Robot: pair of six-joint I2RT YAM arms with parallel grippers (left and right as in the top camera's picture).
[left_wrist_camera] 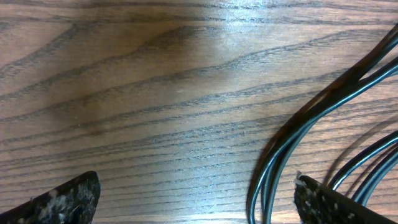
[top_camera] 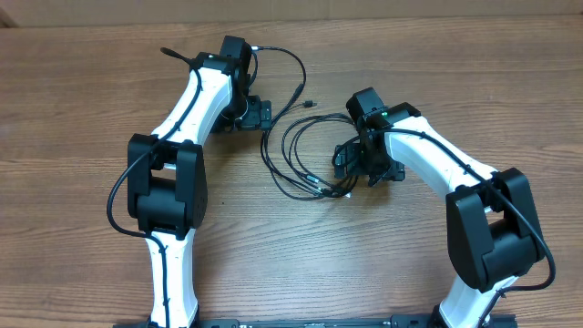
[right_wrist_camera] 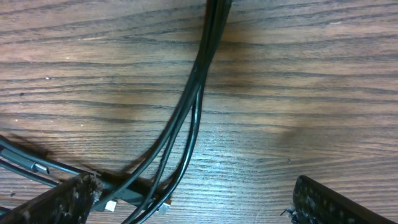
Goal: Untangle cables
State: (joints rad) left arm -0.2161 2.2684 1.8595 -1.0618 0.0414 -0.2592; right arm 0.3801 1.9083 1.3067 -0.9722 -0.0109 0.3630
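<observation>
Nearest me, the silver plug tips [top_camera: 321, 189] bunch at the near edge of the cables [top_camera: 296, 150], which lie mid-way across the wooden table [top_camera: 82, 100] between the arms. The right gripper [top_camera: 346, 169] hangs over them, jaws wide and empty, with several strands crossing by one finger [right_wrist_camera: 59, 202]. Closing here would likely catch the lot and pull the knot tighter. Farther off, the left gripper [top_camera: 264, 114] is equally wide and empty. Strands lie just beside one finger [left_wrist_camera: 333, 202], so a pinch could slip off.

Overhead cam looks down at a slant, most of the worktop [top_camera: 91, 91]. Wrist cams v. close, facing down; all share cables [right_wrist_camera: 198, 87].
</observation>
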